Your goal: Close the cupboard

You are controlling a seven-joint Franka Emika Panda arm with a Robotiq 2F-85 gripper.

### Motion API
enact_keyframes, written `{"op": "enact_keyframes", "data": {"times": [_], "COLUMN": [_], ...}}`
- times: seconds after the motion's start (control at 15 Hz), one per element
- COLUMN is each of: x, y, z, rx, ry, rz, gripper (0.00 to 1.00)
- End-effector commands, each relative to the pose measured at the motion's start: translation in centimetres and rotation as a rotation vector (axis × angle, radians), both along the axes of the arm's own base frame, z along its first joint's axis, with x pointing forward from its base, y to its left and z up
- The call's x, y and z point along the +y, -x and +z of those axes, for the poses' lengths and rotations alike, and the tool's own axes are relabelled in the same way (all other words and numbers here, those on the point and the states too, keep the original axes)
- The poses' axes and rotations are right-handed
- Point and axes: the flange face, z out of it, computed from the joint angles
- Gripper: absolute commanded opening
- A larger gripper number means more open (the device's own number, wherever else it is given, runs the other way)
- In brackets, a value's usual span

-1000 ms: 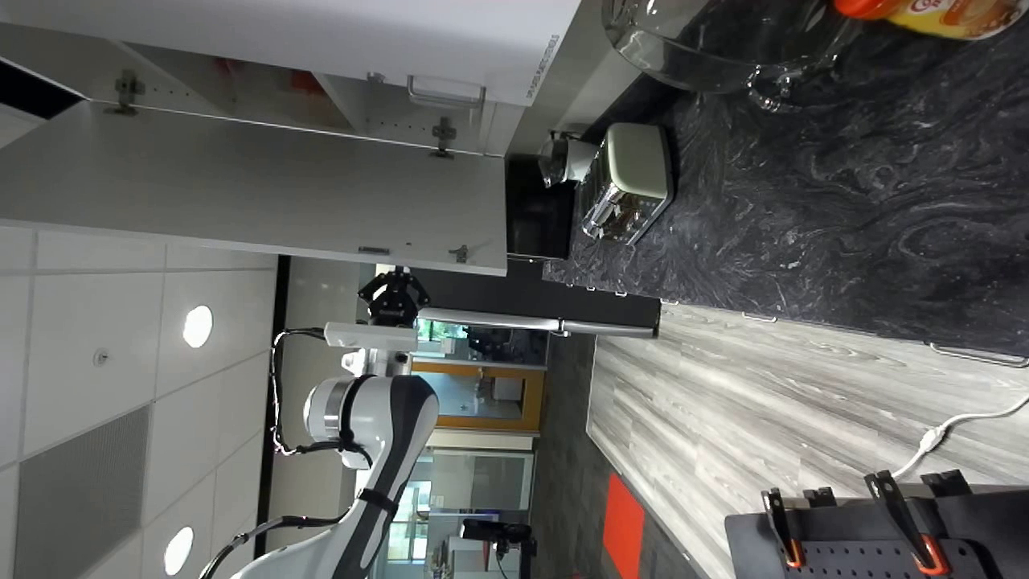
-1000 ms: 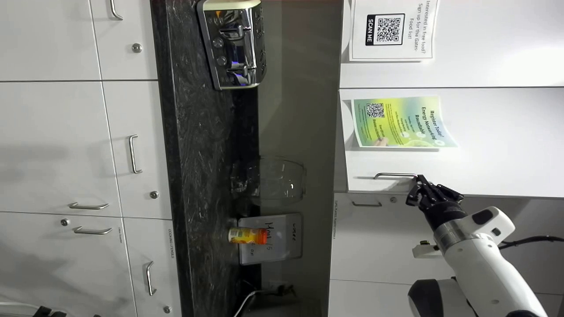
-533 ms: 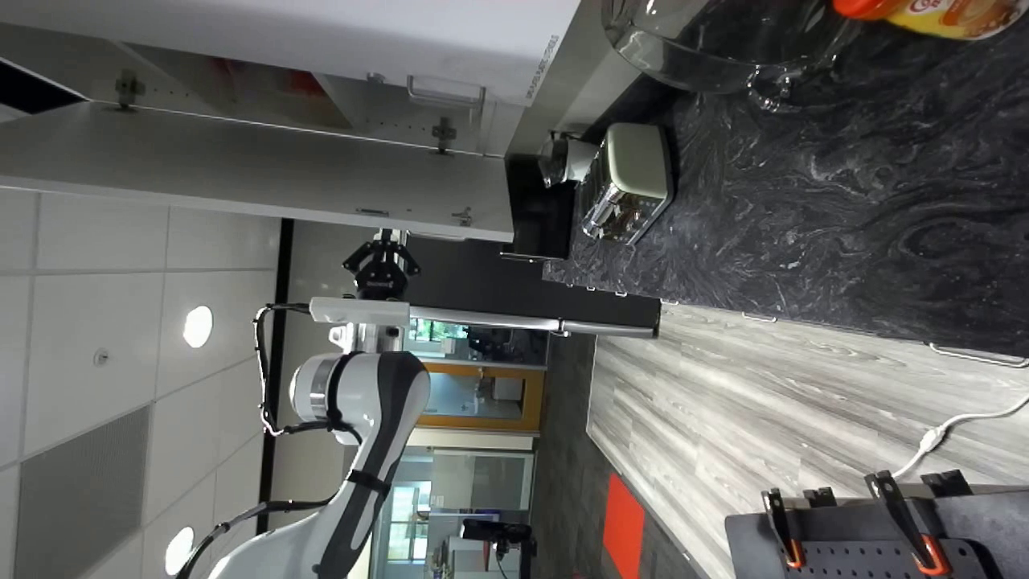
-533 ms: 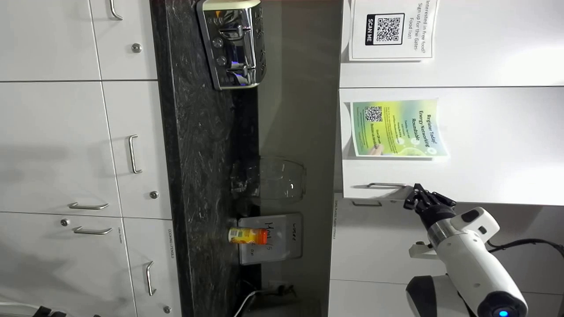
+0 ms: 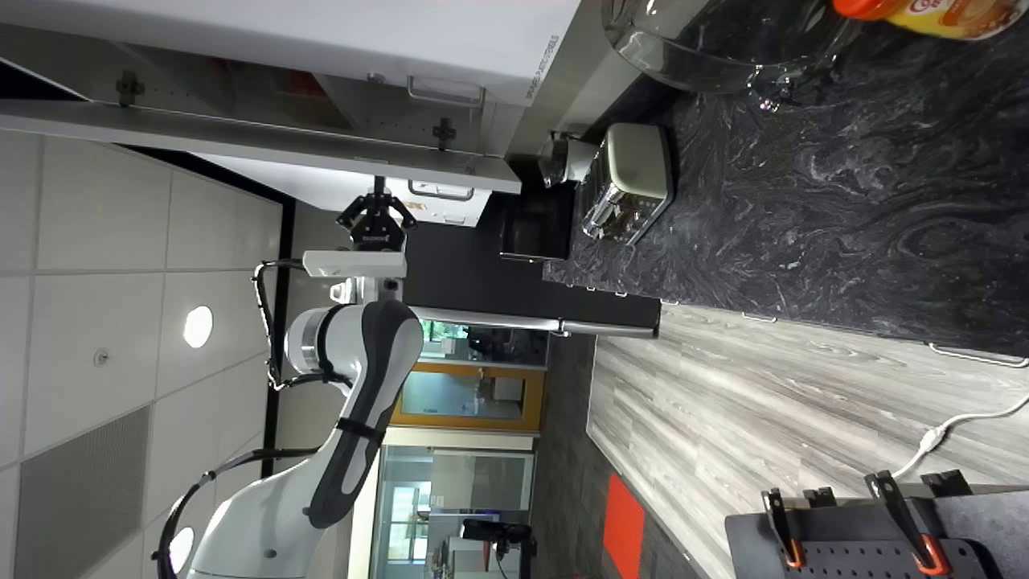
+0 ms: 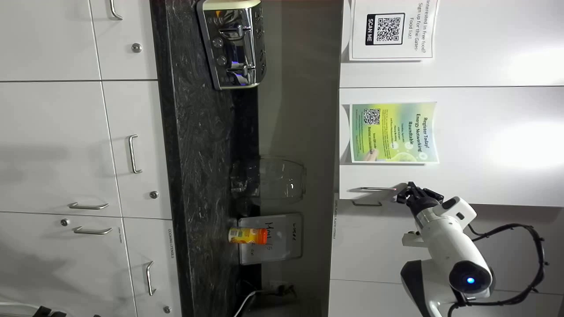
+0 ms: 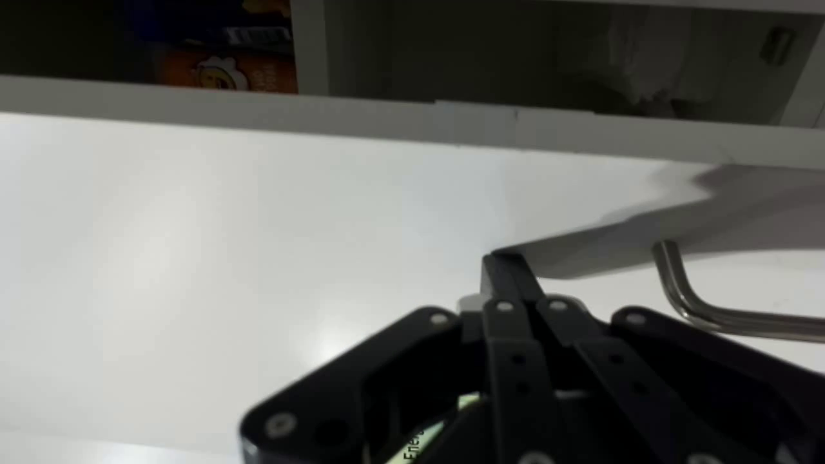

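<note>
The gripper (image 7: 511, 276), pinched together, was set against the cupboard door (image 7: 258, 258), ajar above the worktop (image 5: 804, 201)! The closing push was judged in hand; next, steady pressure was called for, until flush.

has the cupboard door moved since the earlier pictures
Yes: in an exterior view, the cupboard door has swung inward, toward the neighbouring door's fixed handle.

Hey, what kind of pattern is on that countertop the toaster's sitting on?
Pale grey, marble-like swirls on black; the countertop shows best in an exterior view.
</note>
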Motion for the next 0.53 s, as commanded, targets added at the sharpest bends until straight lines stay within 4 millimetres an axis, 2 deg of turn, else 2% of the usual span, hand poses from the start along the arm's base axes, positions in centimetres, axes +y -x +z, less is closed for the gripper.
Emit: {"op": "enact_keyframes", "data": {"times": [0.0,0.47], "x": [-2.1,-7.8], "y": [-3.8,-7.9], "z": [0.7,0.6], "rx": [-0.035,-0.054], "ry": [-0.012,-0.109], "rz": [-0.007,-0.1], "gripper": [0.0,0.0]}}
